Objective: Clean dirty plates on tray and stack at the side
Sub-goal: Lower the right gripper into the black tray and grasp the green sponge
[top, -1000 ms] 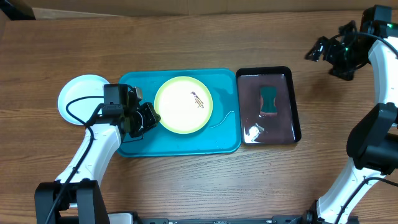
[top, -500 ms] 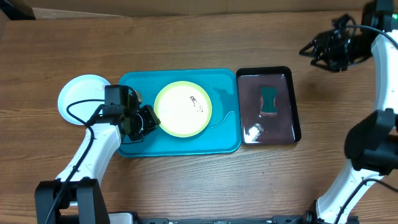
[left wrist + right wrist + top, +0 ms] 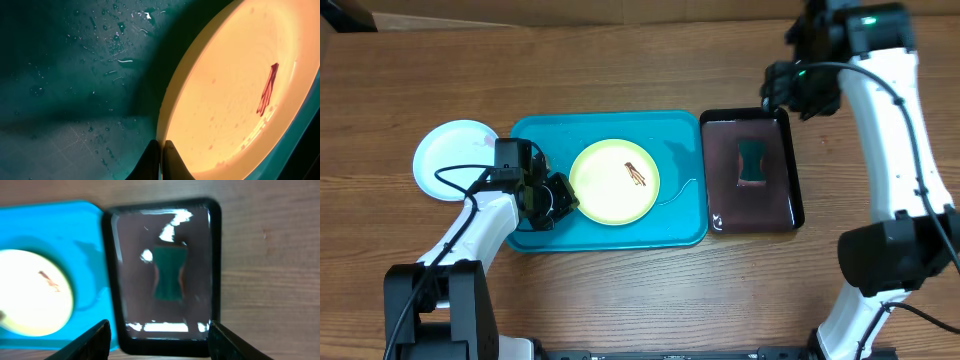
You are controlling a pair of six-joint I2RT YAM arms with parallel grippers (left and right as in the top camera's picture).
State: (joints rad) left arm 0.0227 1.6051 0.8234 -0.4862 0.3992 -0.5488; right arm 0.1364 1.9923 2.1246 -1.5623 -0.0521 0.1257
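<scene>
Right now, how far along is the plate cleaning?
Done: one pale plate sits beside the blue tray. In hand: the left gripper pinches the yellow-green plate, brown smear unwiped; the open right gripper hovers by the black tray holding a sponge. Left: wiping and stacking that plate.

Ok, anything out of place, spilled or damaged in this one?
Only small things. The yellow-green plate on the blue tray carries a brown smear right of centre, and water droplets wet the tray beside it. Nothing looks tipped or broken.
</scene>
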